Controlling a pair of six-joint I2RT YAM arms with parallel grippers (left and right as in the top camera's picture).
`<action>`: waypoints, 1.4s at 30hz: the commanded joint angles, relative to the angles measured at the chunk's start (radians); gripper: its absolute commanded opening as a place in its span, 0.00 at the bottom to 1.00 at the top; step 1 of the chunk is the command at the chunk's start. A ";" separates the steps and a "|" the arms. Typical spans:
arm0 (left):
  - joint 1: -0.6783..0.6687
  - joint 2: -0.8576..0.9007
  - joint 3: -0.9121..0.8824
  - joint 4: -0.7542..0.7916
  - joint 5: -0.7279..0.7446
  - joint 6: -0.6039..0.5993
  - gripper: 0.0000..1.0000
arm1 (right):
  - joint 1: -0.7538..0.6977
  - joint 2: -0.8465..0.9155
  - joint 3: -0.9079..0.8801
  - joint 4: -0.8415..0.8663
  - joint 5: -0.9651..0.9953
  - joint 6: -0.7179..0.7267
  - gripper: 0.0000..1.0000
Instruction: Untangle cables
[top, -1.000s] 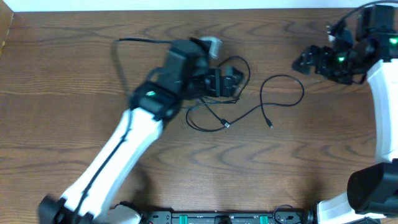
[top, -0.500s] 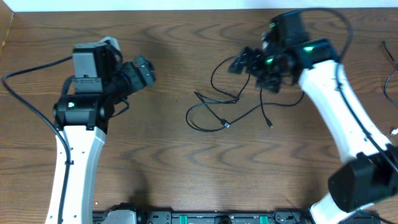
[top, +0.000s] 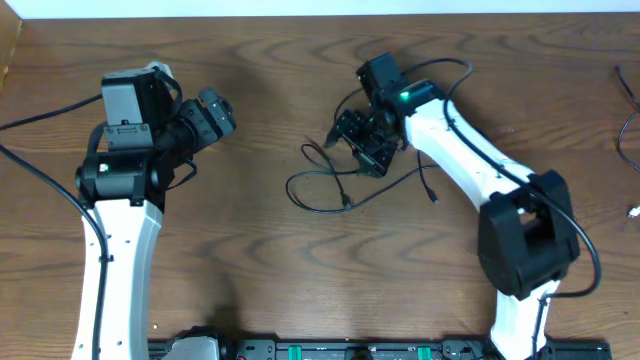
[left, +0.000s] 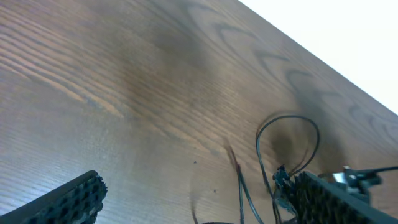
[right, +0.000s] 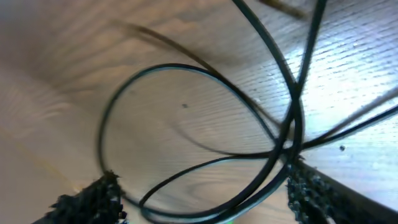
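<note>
The cables (top: 345, 204) are thin black cords lying in loose, crossing loops on the wooden table at mid-right. My right gripper (top: 366, 141) is low over the upper part of the loops. In the right wrist view its fingers (right: 199, 202) are open, with crossed black cable strands (right: 174, 66) lying between them. My left gripper (top: 213, 113) is open and empty, off to the left of the cables. In the left wrist view its fingers (left: 199, 205) are spread wide, and a cable loop (left: 289, 116) shows far ahead.
More thin cables (top: 630, 100) lie at the table's far right edge, with a small white plug end (top: 633, 211) below them. The table's back edge meets a white wall. Thick black robot cables trail at the far left.
The right gripper has moved left and down onto the cable loops, and the loops have shifted a little to the left. The left arm, over the cables one second ago, has pulled away to the left.
</note>
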 joint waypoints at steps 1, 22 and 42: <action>0.005 0.015 0.015 -0.005 -0.011 0.020 0.96 | 0.004 0.018 -0.006 -0.008 -0.017 -0.033 0.77; 0.004 0.045 0.015 -0.004 -0.010 0.020 0.96 | 0.089 0.031 -0.057 -0.095 0.291 -0.303 0.49; 0.004 0.045 0.015 -0.004 -0.010 0.020 0.96 | -0.165 -0.101 0.062 -0.405 0.591 -0.766 0.01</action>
